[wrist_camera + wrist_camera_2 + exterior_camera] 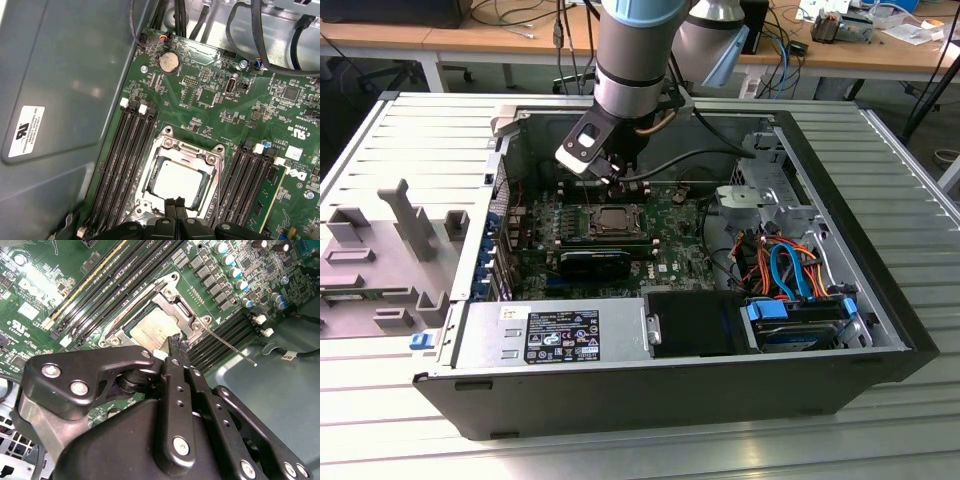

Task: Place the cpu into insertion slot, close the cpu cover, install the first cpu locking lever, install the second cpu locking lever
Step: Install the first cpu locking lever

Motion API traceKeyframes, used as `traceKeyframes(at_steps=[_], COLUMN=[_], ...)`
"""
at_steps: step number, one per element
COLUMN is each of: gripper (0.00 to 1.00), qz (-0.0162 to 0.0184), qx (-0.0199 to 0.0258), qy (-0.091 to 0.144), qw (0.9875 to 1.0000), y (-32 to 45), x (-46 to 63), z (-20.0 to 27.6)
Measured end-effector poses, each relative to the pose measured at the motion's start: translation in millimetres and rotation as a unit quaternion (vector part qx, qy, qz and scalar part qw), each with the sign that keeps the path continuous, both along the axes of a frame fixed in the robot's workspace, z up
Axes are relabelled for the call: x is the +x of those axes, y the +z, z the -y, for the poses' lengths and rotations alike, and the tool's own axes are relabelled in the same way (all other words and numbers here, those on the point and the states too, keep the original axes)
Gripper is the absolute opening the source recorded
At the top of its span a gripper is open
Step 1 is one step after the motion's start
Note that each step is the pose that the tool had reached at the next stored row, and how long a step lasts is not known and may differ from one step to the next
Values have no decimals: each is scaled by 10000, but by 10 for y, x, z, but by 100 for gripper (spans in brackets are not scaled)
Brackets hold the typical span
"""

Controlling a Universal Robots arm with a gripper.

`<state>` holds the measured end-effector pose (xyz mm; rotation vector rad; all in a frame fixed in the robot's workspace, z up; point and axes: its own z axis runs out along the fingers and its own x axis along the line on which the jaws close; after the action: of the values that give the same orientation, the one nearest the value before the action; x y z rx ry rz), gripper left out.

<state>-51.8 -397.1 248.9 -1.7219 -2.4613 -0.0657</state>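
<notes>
Fingers (170, 205) together over cpu (176, 181) in insertion slot (150, 185), cpu cover (192, 152) down.

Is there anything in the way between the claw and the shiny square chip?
Nothing visible is. The claw hangs right at the edge of the cpu; the cpu cover frames the chip without hiding its top.

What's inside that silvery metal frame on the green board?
The cpu, its grey top showing through the cpu cover. The insertion slot beneath is covered by it; the gripper hides one edge.
</notes>
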Motion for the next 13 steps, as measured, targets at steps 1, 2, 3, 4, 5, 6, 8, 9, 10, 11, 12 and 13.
traceKeyframes(at_steps=[1, 2, 3, 4, 5, 6, 8, 9, 10, 11, 12, 13], gripper=[11, 11, 11, 11, 11, 11, 11, 11, 11, 11, 11, 11], qz=[0, 0, 0, 0, 0, 0, 0, 0, 0, 0, 0, 0], qx=[0, 0, 0, 0, 0, 0, 0, 0, 0, 0, 0, 0], qy=[8, 12, 18, 26, 35, 39, 49, 54, 58, 63, 68, 73], qw=[10000, 10000, 10000, 10000, 10000, 10000, 10000, 10000, 10000, 10000, 10000, 10000], y=[0, 0, 0, 0, 0, 0, 0, 0, 0, 0, 0, 0], x=[0, 0, 0, 0, 0, 0, 0, 0, 0, 0, 0, 0], z=[0, 0, 0, 0, 0, 0, 0, 0, 0, 0, 0, 0])
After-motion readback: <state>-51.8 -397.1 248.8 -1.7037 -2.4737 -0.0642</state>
